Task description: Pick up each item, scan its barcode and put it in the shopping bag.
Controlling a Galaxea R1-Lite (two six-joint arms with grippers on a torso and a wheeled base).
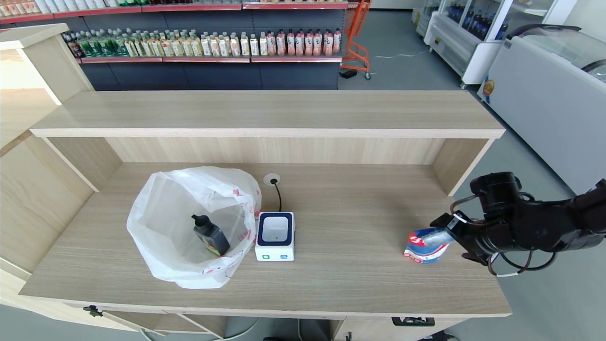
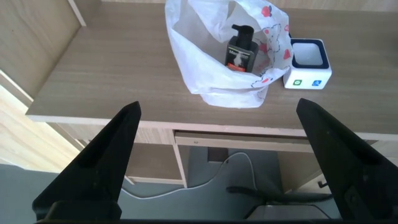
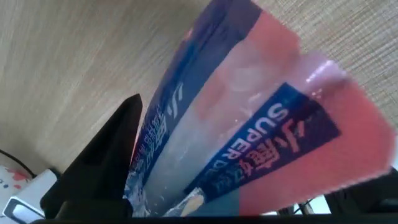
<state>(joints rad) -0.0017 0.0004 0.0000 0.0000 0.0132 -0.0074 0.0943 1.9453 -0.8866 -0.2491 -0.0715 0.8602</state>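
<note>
Closest to the robot, the left hand (image 2: 217, 107) hangs off the near edge of the tabletop (image 1: 350, 246), its fingers spread wide and holding nothing. Further in, at the right end, the right hand (image 1: 449, 232) is starting to close on one end of a blue, red and white packet (image 1: 424, 245) — the packet's other end looks to rest on the wood. Toward the middle sits the white scanner (image 1: 275, 235), and touching its left side is the shopping bag (image 1: 189, 227), mouth open, with a dark bottle (image 1: 211, 235) inside.

So, by my reckoning, one item is done — bagged. The packet is not yet picked up; it has yet to cross to the scanner, be scanned, and go into the bag.
</note>
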